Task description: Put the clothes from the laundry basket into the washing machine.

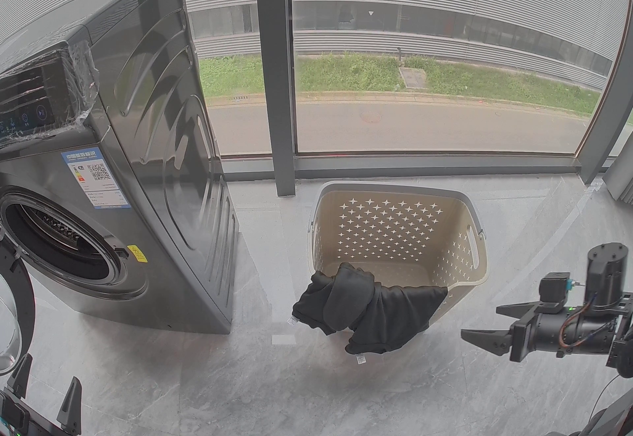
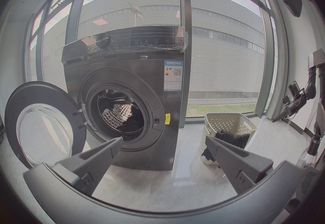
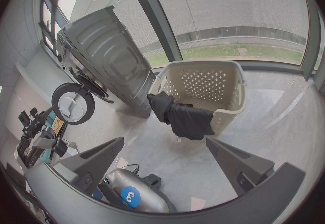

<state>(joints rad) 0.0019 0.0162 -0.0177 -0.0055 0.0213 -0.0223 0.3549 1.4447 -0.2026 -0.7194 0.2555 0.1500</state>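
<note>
Grey marble-look floor [image 1: 277,378] runs up to a tall window [image 1: 428,61] with a dark post, and beyond the glass lie a road, a strip of grass and a ribbed grey building. A dark grey washer [image 1: 151,127] stands on the floor at the robot's left, its round door [image 2: 44,123] swung wide open and the drum [image 1: 62,243] exposed. The inside of the drum is dim, so I cannot tell whether anything lies in it. Just beside the washer, near the window, sits a cream basket [image 1: 389,226] with star-shaped holes. One black garment [image 1: 369,309] is draped over its near rim, half inside and half hanging down the outside towards the floor; the rest of the basket's inside looks bare. By my reading the job is not finished: at least this garment has to be lifted out and carried to the drum, and nothing is held yet. The right gripper [image 1: 480,321] hangs low to the right of the basket, apart from it, its fingers spread and empty. The left gripper [image 2: 163,140] sits low in front of the washer, near the open door, fingers likewise wide apart and holding nothing.
</note>
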